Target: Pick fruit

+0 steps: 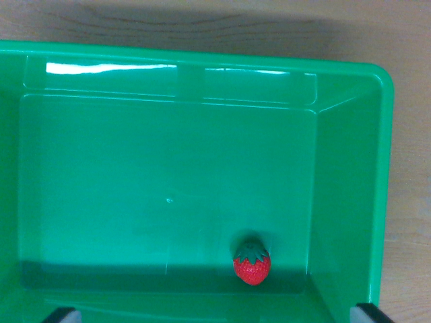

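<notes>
I see the small red plastic strawberry (pixel 252 264) near the right wall of the glossy green plastic bin (pixel 350 168) — my hand (pixel 215 315) spread apart above — and a finger might strike that wall.

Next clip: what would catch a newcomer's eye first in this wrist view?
A single red strawberry with a green cap lies on the floor of a bright green bin, low and toward the wrist view's right. The bin fills nearly the whole picture, with a wooden table showing beyond its rim.
</notes>
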Controlling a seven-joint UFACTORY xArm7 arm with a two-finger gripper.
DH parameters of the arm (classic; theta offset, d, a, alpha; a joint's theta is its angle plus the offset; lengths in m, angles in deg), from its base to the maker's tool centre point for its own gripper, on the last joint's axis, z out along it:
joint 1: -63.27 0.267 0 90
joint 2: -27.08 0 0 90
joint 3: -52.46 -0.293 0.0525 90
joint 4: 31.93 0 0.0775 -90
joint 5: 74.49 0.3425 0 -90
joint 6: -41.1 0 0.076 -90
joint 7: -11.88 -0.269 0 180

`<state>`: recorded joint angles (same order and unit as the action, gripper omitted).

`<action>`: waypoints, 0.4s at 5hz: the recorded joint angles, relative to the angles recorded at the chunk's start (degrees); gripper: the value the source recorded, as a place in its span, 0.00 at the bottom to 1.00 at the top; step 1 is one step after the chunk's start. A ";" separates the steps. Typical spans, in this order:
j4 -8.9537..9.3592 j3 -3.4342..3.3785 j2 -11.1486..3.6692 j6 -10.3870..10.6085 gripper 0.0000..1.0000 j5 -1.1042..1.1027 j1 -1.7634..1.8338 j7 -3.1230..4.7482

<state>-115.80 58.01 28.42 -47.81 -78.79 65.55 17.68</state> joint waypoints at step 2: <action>1.20 0.15 -0.32 1.44 0.00 -0.03 -0.14 0.24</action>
<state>-114.60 58.16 28.10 -46.37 -78.81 65.41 17.92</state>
